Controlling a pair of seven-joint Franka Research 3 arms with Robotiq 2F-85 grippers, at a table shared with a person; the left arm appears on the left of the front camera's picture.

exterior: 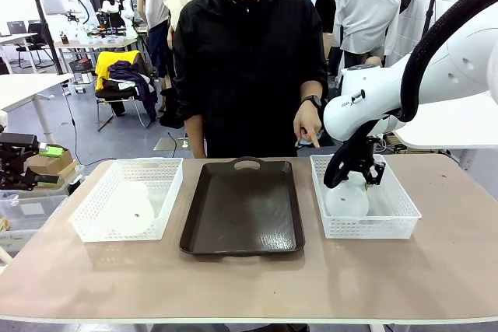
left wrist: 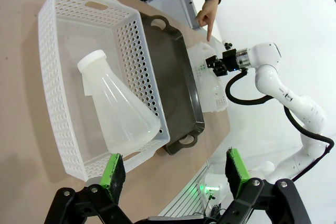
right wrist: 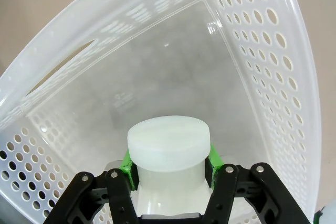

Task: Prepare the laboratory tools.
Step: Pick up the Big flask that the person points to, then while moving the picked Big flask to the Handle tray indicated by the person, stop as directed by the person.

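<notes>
1. Two translucent whitish conical flasks, narrow-necked, white-capped: left flask [left wrist: 118,106] is lying on its side in left white perforated plastic basket [left wrist: 58,93]; right flask [right wrist: 168,150] is lying on its side in right perforated basket [right wrist: 273,77].
2. R gripper [right wrist: 169,167] is reaching down, green pads clamping right flask's neck.
3. L gripper [left wrist: 175,171] is hovering apart from left basket, jaws spread wide, empty.

One flask [left wrist: 123,116], translucent white and capped, rests on its side in a basket [left wrist: 52,93], centre-left of the left wrist view. The other flask [exterior: 348,201] lies on its side right-centre in the front view, neck clamped by the right gripper [right wrist: 169,162].
</notes>
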